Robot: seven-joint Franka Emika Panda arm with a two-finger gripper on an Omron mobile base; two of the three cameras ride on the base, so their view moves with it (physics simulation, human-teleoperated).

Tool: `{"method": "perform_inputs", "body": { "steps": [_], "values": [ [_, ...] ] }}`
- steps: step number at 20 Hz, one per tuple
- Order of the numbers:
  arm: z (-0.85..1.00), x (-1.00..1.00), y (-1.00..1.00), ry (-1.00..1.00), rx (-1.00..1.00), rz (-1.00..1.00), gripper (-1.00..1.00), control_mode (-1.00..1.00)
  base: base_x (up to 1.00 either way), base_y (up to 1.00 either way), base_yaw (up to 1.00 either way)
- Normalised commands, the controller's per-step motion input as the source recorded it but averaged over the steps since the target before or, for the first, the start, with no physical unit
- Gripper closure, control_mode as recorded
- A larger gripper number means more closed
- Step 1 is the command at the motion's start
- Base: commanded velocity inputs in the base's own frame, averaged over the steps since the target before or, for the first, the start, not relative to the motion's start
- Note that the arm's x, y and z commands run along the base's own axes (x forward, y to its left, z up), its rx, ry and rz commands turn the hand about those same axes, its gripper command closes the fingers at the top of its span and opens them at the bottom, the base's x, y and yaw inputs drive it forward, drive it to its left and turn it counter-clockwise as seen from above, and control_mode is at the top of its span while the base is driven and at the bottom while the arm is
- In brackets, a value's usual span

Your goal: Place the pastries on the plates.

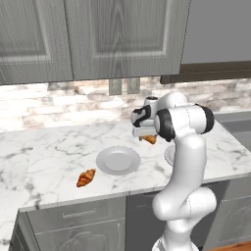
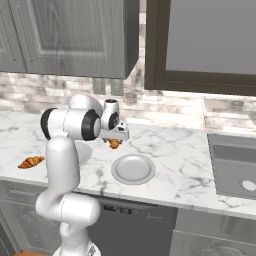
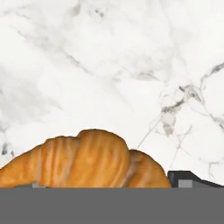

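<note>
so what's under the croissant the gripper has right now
Bare white marble counter lies under the golden ridged croissant held in the gripper, with no plate beneath it. The hand view hides the counter directly below the pastry, and the round grey-white plate sits off to one side.

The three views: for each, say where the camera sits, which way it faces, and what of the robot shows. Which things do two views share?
Left base view: behind-left, looking down over the counter; white arm at lower right.
Right base view: behind-right, same counter; arm at lower left, sink to the right.
Hand view: on the hand, facing marble; a dark fingertip beside the held croissant.
Shared: both base views show the loose croissant.
</note>
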Motion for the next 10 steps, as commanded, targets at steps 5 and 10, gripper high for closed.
{"method": "perform_inputs", "body": {
  "steps": [5, 10],
  "values": [
    [-0.28, 0.03, 0.0, 0.02, -0.03, 0.0, 1.0, -1.0, 0.0, 0.0, 0.0],
    [0.0, 0.0, 0.0, 0.0, 0.0, 0.0, 1.0, -1.0, 0.0, 0.0, 0.0]
  ]
}}
